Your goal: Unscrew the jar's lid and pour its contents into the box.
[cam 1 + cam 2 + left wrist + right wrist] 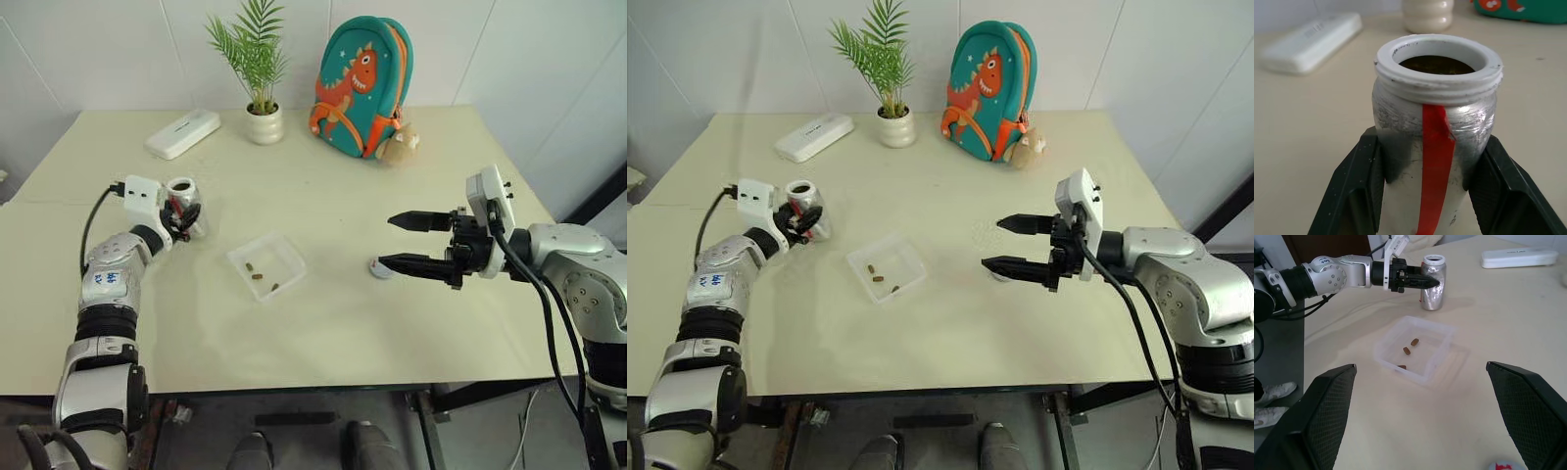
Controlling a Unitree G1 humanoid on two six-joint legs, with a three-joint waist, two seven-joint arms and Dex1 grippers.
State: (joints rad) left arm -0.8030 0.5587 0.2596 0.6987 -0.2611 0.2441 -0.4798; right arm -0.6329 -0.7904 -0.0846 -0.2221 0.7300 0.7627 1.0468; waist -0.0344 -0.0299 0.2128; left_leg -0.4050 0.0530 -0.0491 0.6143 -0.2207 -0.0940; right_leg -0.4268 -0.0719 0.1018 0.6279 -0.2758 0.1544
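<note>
Pouring looks done: the left tool (183, 217) clamps the open jar (182, 201) upright near the bench's (392, 323) left edge, brown contents (257, 275) lie in the mid-bench box (266, 264), the right tool (404, 241) gapes above the lid (381, 268); next, releasing the jar.

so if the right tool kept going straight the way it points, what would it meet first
Probably the box: the right tool, open, points across the table toward it, with the jar farther along. Its height over the table is unclear, so it might pass above.

A pale table (323, 323) stands against white tiled walls (118, 49).
</note>
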